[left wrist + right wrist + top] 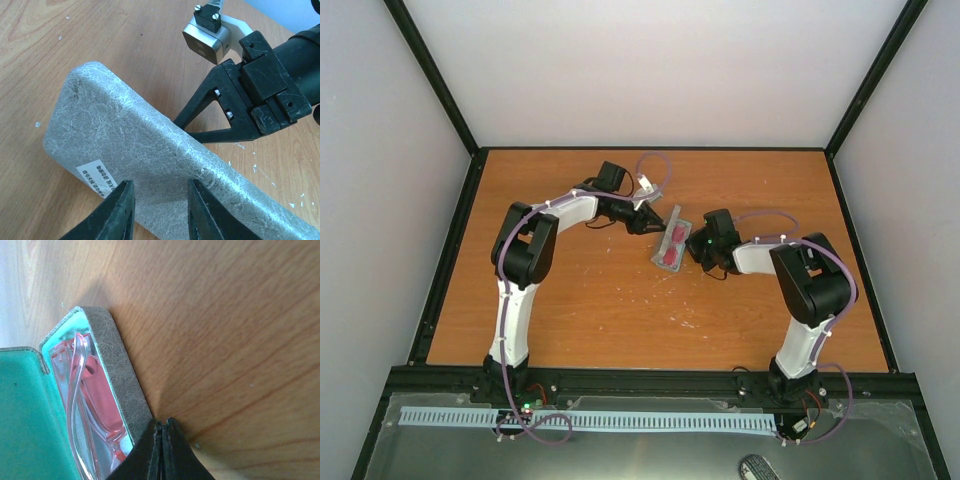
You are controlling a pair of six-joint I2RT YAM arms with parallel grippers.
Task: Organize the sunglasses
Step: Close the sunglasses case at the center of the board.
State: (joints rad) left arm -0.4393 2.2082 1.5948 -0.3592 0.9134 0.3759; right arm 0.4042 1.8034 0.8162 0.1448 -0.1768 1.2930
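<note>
The sunglasses (670,250), red-orange with reddish lenses, lie folded in the base of the open grey case (672,220) at mid-table. In the right wrist view the sunglasses (92,392) rest against the green lining (25,415). My right gripper (164,423) is shut and empty, its tip touching the outside of the case's grey wall (120,375). My left gripper (160,185) is behind the raised lid (140,130). Its fingers stand partly apart at the lid's grey outer face, with nothing pinched between them. The right gripper (180,122) shows beyond the lid's far edge.
The case sits on a brown wooden table (620,310) with a black frame rail (650,375) along the near edge. White walls enclose the back and sides. Both arms reach in toward the middle, elbows bent outward. Small white specks dot the wood.
</note>
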